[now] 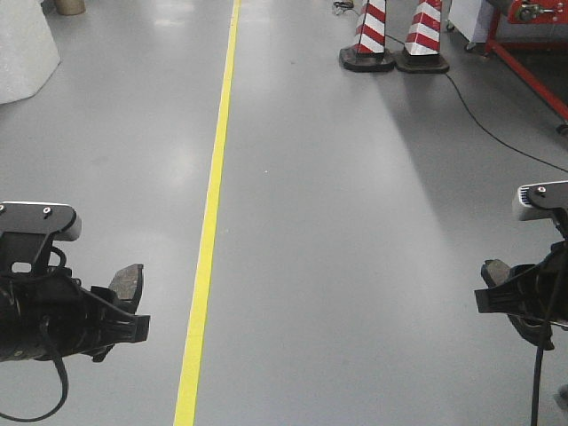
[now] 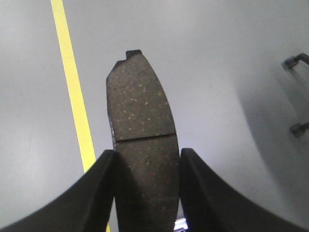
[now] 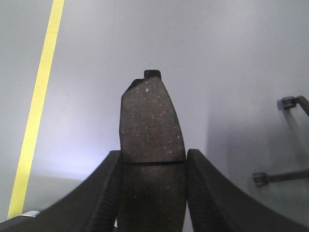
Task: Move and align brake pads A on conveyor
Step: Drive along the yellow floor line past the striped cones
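My left gripper (image 1: 124,306) is shut on a brake pad A (image 1: 129,284), held above the grey floor at the lower left of the front view. In the left wrist view that brake pad (image 2: 141,121) sticks forward from the gripper (image 2: 146,159), speckled friction face up, its centre groove just ahead of the fingertips. My right gripper (image 1: 493,288) at the lower right is shut on another brake pad A (image 1: 495,271). In the right wrist view this pad (image 3: 150,121) juts out of the gripper (image 3: 153,159) the same way. The conveyor is out of view.
A yellow floor line (image 1: 213,204) runs away between the two arms. Two red-and-white cones (image 1: 395,35) stand at the back right, with a black cable (image 1: 479,115) and a red-framed machine (image 1: 528,44) beside them. A white object (image 1: 22,44) sits at the far left.
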Available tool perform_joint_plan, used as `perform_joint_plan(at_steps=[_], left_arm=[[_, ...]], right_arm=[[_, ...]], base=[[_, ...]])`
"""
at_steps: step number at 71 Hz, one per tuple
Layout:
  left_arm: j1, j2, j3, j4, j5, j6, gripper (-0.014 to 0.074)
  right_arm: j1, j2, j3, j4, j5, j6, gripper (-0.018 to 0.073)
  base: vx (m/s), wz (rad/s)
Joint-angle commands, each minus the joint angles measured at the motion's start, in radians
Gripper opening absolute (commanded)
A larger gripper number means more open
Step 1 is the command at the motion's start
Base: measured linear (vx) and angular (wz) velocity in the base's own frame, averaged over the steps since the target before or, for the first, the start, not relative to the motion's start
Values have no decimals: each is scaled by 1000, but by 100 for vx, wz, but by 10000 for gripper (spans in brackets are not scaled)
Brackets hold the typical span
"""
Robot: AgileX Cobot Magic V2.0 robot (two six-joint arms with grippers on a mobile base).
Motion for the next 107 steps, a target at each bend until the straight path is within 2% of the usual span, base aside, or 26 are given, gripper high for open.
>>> perform_joint_plan(at_steps=[1, 107], left_arm=[[-4, -24, -25, 4, -67, -7, 118], [-4, -24, -25, 4, -67, -7, 118]], right_arm=[[1, -24, -31, -10, -54, -7, 72], [1, -24, -31, -10, -36, -7, 72]], base=[[51, 1], [59, 2]])
